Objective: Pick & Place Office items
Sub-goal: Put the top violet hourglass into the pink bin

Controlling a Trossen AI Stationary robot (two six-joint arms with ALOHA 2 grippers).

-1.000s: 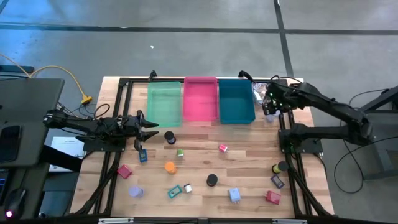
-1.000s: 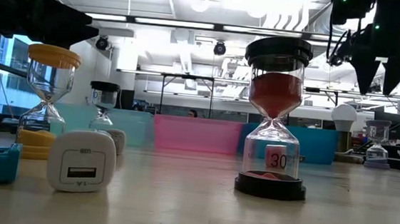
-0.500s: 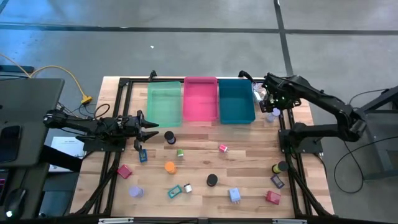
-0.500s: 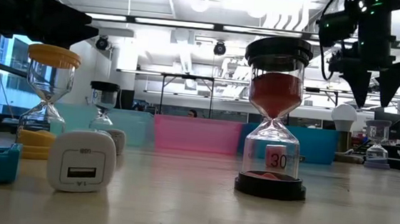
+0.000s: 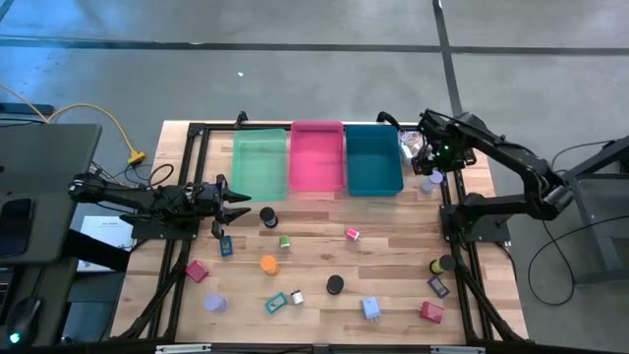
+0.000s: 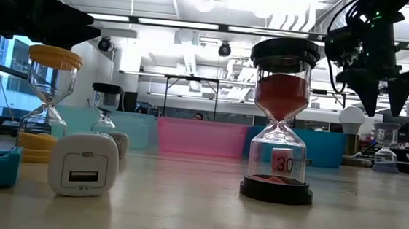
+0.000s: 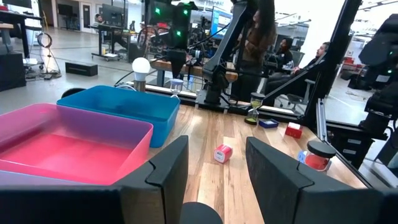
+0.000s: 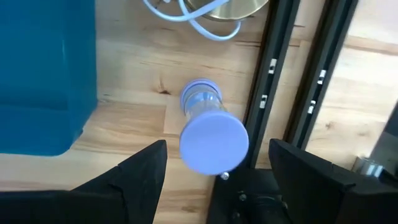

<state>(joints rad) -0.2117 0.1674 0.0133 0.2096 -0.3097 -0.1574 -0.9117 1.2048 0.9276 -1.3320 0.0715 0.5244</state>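
The office items lie scattered on the wooden table: a black-capped sand timer (image 5: 268,216), an orange one (image 5: 268,264), a red block (image 5: 197,271), a teal clip (image 5: 275,303), a blue block (image 5: 371,308) and others. A lavender-capped sand timer (image 8: 210,134) stands upright right of the teal tray (image 5: 373,159). My right gripper (image 8: 217,186) hangs open above it, fingers pointing down on either side of it without touching; the low view also shows this gripper (image 6: 383,106). My left gripper (image 5: 236,204) waits open near the table's left edge.
The green tray (image 5: 258,162), the pink tray (image 5: 316,157) and the teal tray stand side by side along the far edge. Black frame rails (image 8: 292,93) run close beside the lavender timer. A white light bulb on a metal base (image 6: 352,119) sits behind it. People sit beyond the table.
My right gripper has come down toward the lavender-capped sand timer beside the teal tray, staying open, and the right arm has folded in at the elbow. The left arm has kept still.
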